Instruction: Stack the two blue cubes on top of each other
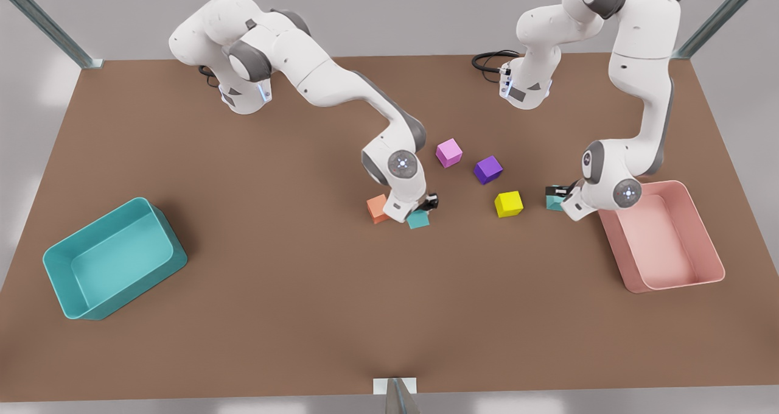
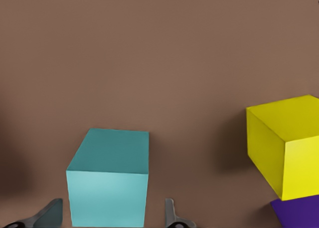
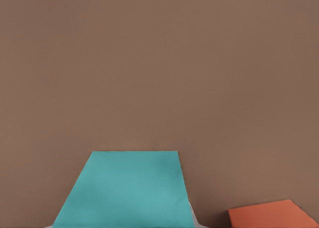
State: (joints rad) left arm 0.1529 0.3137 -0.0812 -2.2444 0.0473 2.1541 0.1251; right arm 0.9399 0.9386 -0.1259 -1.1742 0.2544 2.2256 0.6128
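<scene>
One blue cube (image 1: 554, 204) rests on the table at the front view's right, beside the pink bin. My left gripper (image 1: 556, 195) is low over it. In the left wrist view this cube (image 2: 109, 183) sits between the open fingers (image 2: 172, 215), with a gap on each side. The other blue cube (image 1: 418, 220) lies near the table's middle, near an orange cube (image 1: 377, 209). My right gripper (image 1: 425, 207) is down on it. In the right wrist view that cube (image 3: 124, 193) looms close, and a fingertip (image 3: 193, 219) presses against its edge.
A yellow cube (image 1: 509, 204) and a dark purple cube (image 1: 488, 170) lie between the two arms, with a pink cube (image 1: 449, 153) behind them. The pink bin (image 1: 614, 249) stands at the front view's right and a teal bin (image 1: 134, 292) at its left.
</scene>
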